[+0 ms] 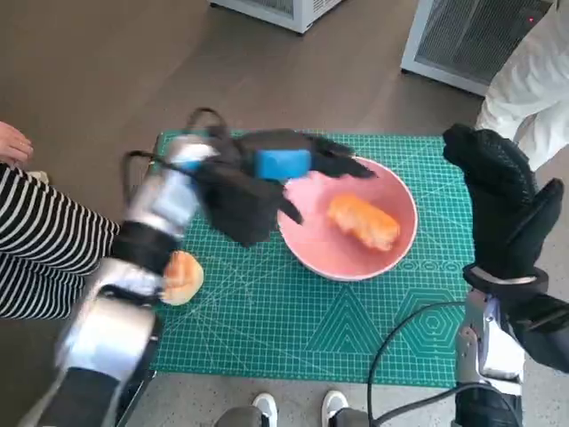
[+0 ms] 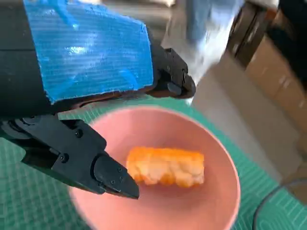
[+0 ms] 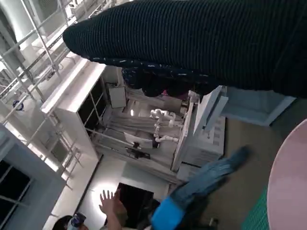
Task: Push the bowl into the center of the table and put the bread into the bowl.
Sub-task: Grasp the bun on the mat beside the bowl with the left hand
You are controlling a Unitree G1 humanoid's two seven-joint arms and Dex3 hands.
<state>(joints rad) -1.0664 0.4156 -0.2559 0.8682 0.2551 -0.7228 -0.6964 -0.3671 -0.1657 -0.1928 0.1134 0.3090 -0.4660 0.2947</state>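
— Since the bread roll [image 1: 363, 221] lies inside the pink bowl [image 1: 400, 189], how much of the task is left?

— Little, by the look of it. The bowl sits on the green cutting mat [image 1: 293, 329], near the middle though a shade toward the right hand's side.

— And the hands?

— The left hand [image 1: 267, 178] hovers over the bowl's rim, fingers [image 2: 108, 175] spread, holding nothing. The right hand [image 1: 502, 200] is raised beside the bowl, gloved fingers extended — also empty.

— Anything else?

— A second bun [image 1: 182, 277] rests on the mat by the left forearm.
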